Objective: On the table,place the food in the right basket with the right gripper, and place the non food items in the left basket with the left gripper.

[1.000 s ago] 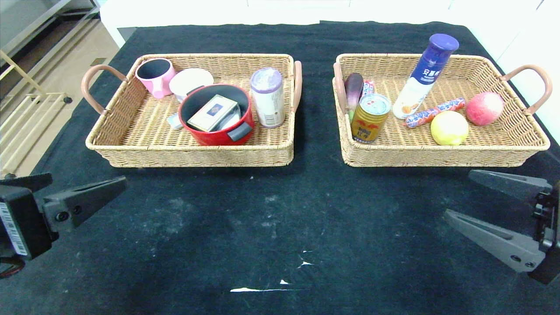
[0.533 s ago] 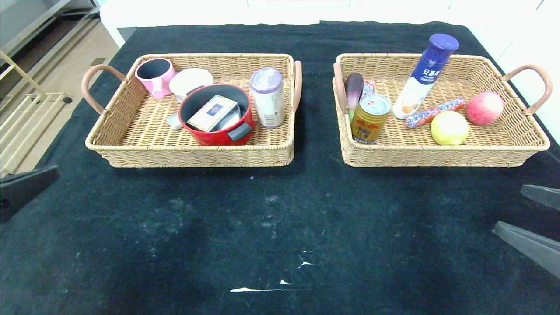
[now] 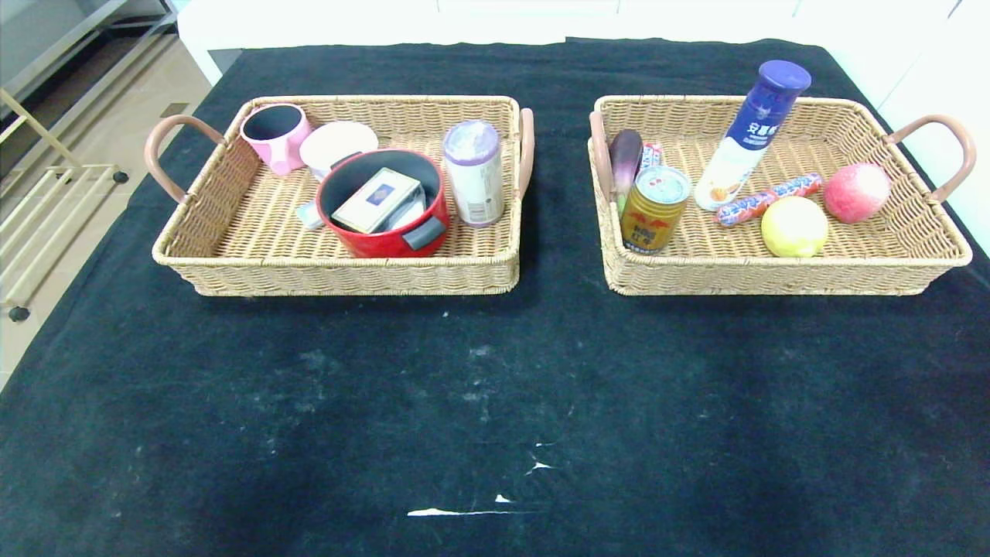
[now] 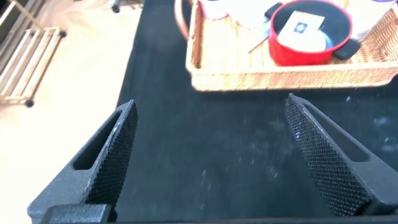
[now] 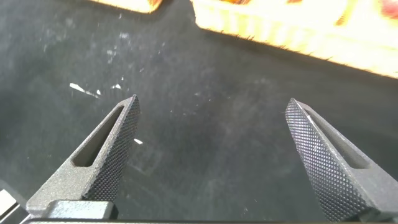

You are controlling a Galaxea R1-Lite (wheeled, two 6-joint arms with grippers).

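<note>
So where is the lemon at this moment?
In the head view the lemon lies in the right basket, near its front wall, between the can and the apple.

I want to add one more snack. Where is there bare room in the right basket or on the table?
The right basket is bare at its far right corner, behind the apple; its left end is crowded around the can. The table in front of both baskets is bare.

— What lies off the left gripper's outer side?
— Pale wood-look floor [image 3: 93, 116], and on it a light wooden slatted rack [image 3: 39, 224] on small dark casters.
— And far ahead of it?
— A white surface [image 3: 371, 19], brightly lit.
</note>
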